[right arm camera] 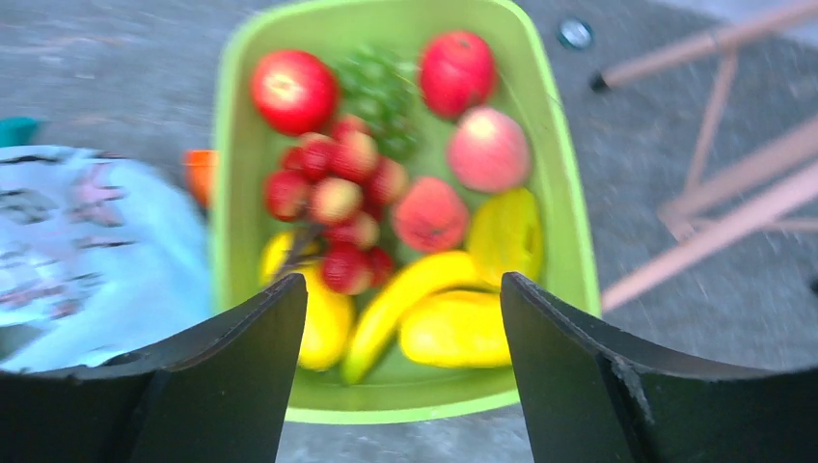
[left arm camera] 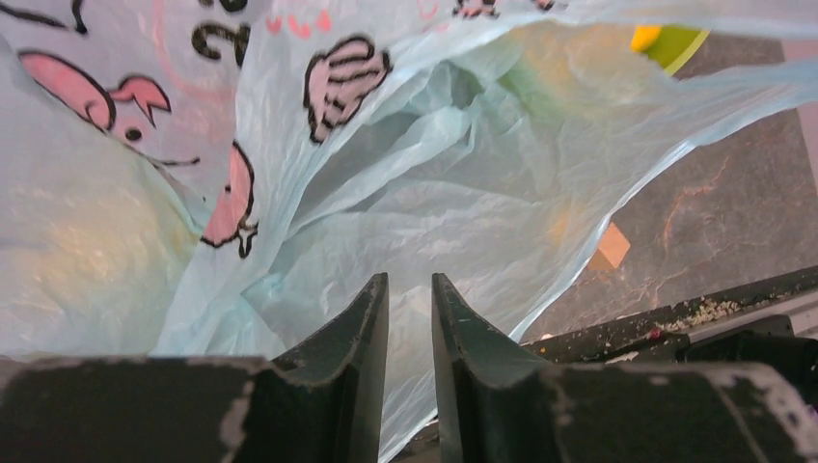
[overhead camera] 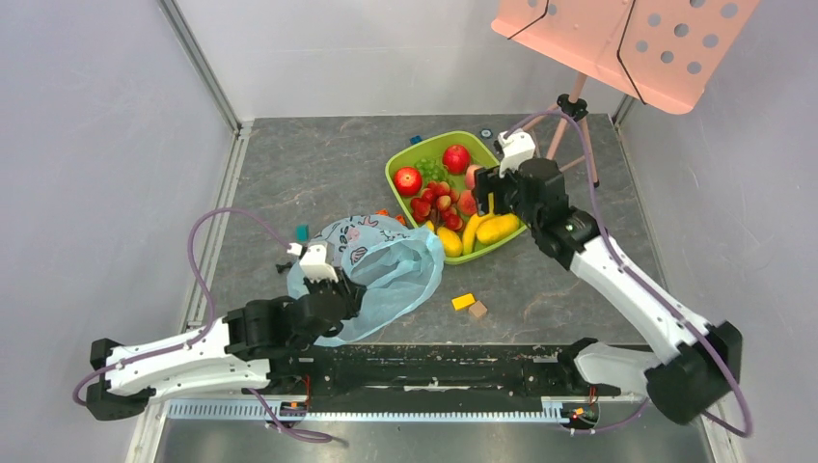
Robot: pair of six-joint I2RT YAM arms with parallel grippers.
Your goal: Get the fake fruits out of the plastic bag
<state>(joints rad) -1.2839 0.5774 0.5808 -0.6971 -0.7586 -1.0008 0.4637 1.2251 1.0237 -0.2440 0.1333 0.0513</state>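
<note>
Over the green tray [right arm camera: 386,405], the right end effector [right arm camera: 403,282] hangs with jaws wide and nothing between them. All the fake fruits [overhead camera: 439,203] I can see are in that tray: apples, strawberries, bananas, grapes.

Left end effector [left arm camera: 410,280] sits at the near-left edge of the plastic bag [overhead camera: 391,270], jaws almost together with blue film in the slit. Can't tell if it's really clamped or just nosed in. The bag lies crumpled on the worktop [overhead camera: 318,174], just left of the tray. Yellowish patches show through the film. Could be fruit, can't confirm.

My read: the next step is checking the bag for stragglers.
- Left pinches one layer only and lifts so the mouth gapes toward the tray.
- Right comes in low from the tray side, jaws wide, and closes on fruit, not film.

Room:
- Yellow block [overhead camera: 463,301] and brown block [overhead camera: 477,310] lie between the bag and the right arm, so go over them.
- The bag's near edge is close to the black rail [overhead camera: 434,362]. Don't drag it that way.
- The music stand [overhead camera: 617,43] legs stand near the tray's far-right corner.
- Open worktop lies far-left of the bag.
</note>
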